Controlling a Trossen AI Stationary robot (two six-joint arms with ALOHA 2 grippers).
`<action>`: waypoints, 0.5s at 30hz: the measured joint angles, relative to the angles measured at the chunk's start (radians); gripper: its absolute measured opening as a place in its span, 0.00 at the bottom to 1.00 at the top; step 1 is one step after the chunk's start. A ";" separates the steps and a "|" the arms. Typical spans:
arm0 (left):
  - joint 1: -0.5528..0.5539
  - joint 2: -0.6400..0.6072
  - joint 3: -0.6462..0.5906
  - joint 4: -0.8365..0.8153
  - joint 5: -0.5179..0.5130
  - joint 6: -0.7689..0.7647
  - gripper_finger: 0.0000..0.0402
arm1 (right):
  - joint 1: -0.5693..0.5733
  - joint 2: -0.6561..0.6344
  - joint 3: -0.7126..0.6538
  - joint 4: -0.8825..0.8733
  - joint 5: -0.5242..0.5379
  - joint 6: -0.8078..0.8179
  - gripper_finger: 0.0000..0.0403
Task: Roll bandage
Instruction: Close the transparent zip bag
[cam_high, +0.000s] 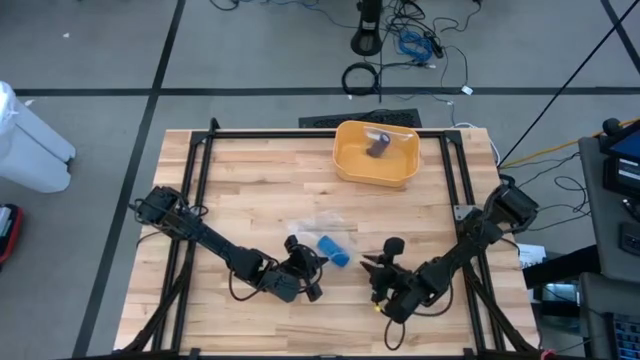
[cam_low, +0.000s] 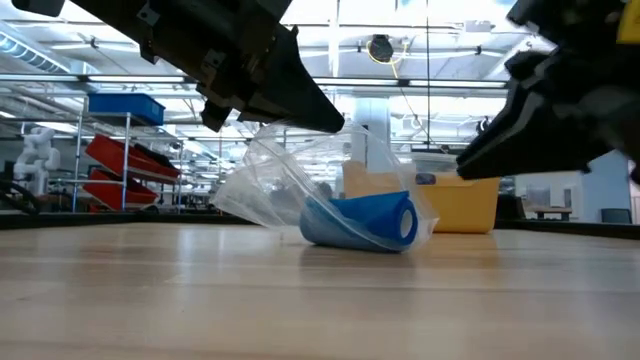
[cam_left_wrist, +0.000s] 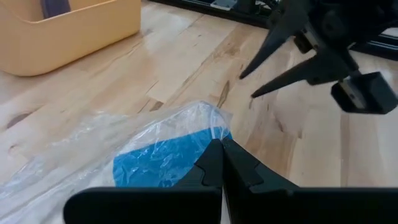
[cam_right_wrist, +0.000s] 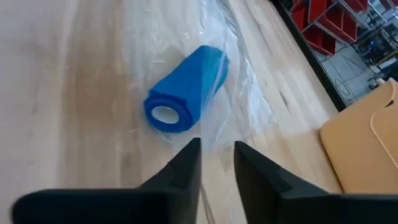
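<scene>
A blue bandage roll (cam_high: 333, 250) lies on its side on the wooden table, inside a clear plastic wrapper (cam_high: 322, 228). My left gripper (cam_left_wrist: 219, 144) is shut at the wrapper's rim, just left of the roll in the high view (cam_high: 310, 258). In the low view the wrapper (cam_low: 270, 175) rises from the roll (cam_low: 365, 220) toward that gripper (cam_low: 335, 125). My right gripper (cam_right_wrist: 216, 148) stands open a short way right of the roll (cam_right_wrist: 183, 93), pointing at its hollow end and touching nothing; the high view shows it at the roll's right (cam_high: 372, 266). My left gripper pinches the clear wrapper at its edge (cam_left_wrist: 213, 127) between the tips of its two shut fingers. The fingers slant downward from the table's left. The wrapper is drawn up off the table at that side, while the roll inside rests on the wood.
A yellow bin (cam_high: 375, 155) with a dark object inside stands at the table's far middle. Black frame rails (cam_high: 200, 190) run along the left and right sides of the table. Bare wood lies between the roll and the bin.
</scene>
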 joint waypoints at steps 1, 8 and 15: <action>0.003 0.000 0.000 0.000 0.000 0.000 0.00 | -0.007 0.000 -0.009 0.016 0.001 -0.001 0.23; 0.013 0.000 0.000 -0.005 0.015 0.001 0.00 | -0.074 0.000 -0.016 0.125 -0.128 -0.075 0.40; 0.013 0.000 0.000 -0.004 0.015 0.004 0.00 | -0.142 0.000 -0.016 0.138 -0.152 -0.151 0.35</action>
